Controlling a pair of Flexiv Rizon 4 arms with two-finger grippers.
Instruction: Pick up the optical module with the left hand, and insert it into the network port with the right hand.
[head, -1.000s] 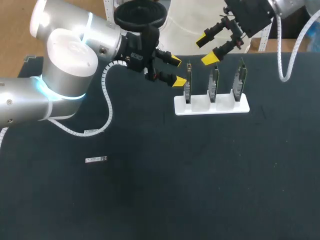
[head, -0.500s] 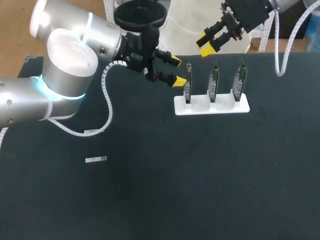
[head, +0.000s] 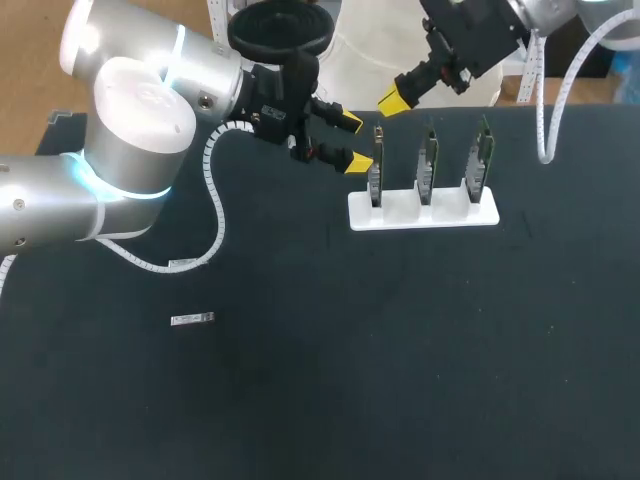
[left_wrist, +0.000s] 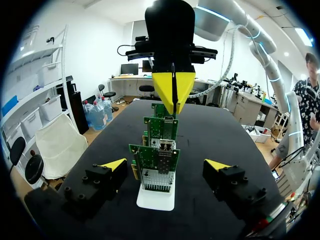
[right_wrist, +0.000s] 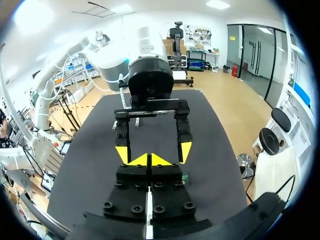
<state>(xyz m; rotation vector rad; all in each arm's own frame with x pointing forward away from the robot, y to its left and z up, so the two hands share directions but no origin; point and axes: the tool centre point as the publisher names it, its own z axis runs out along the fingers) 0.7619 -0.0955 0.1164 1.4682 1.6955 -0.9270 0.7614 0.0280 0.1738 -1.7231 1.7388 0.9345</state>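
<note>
In the rack's left card sits the module, ungrasped; left claw (head: 352, 141) hangs released beside the rack (head: 424, 208), right claw (head: 392, 100) clenched empty. Pickup seems done: right claw must push the module in.

Black table (head: 400, 360), perhaps cloth-covered.

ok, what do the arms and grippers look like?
Left arm: silver, rounded joints, a glowing cyan ring, white spiral cable. Right arm: silver, with a plain white cable. Left gripper and right gripper: black, yellow wedge tips.
</note>
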